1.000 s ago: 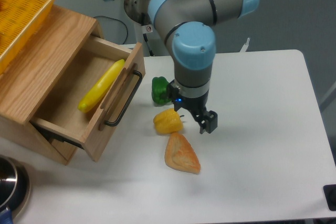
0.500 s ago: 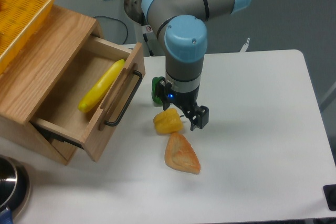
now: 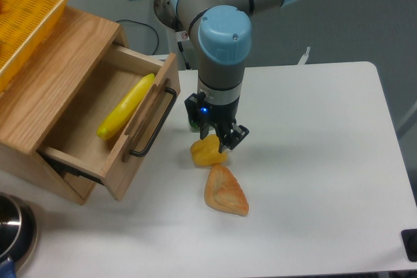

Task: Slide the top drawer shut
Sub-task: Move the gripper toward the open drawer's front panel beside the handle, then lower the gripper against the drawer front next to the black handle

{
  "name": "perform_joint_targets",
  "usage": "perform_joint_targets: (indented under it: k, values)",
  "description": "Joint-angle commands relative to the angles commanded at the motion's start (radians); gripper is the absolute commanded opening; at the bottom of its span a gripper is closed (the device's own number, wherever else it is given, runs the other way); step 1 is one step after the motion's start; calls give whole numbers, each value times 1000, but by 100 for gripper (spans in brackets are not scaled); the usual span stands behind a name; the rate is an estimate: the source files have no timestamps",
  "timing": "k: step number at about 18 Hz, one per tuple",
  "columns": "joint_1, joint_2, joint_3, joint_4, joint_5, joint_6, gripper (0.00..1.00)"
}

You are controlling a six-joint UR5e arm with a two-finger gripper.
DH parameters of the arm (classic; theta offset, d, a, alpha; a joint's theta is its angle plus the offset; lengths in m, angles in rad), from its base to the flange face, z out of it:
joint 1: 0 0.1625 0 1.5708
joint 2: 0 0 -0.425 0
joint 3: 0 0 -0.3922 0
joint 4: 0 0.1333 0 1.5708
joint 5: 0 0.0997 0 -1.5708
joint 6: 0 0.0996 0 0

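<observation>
The top drawer (image 3: 98, 128) is light oak and stands pulled well out of the cabinet, with a long black bar handle (image 3: 155, 123) on its front panel. A yellow banana (image 3: 126, 106) lies inside it. My gripper (image 3: 223, 140) hangs from the arm to the right of the drawer front, a short way from the handle, high above a yellow pepper (image 3: 206, 152). Its fingers point down; the gap between them does not show clearly. It holds nothing that I can see.
A green pepper (image 3: 193, 114) is mostly hidden behind the wrist. A croissant (image 3: 225, 191) lies in front of the yellow pepper. A yellow mesh basket (image 3: 26, 11) sits on the cabinet (image 3: 45, 89). A dark pot (image 3: 12, 229) is at the lower left corner.
The arm has swung left, carrying the gripper from right of the yellow pepper to high above it, closer to the drawer front. The drawer has not moved.
</observation>
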Motion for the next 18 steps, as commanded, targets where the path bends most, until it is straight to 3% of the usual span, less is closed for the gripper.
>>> perform_joint_targets:
  k: [2,9,18]
  values:
    - [0,0,0,-3,-12,0,0]
    - [-15,54,0,-43,-89,-44,0]
    - [-57,60,-20,-71,-94,-80,0]
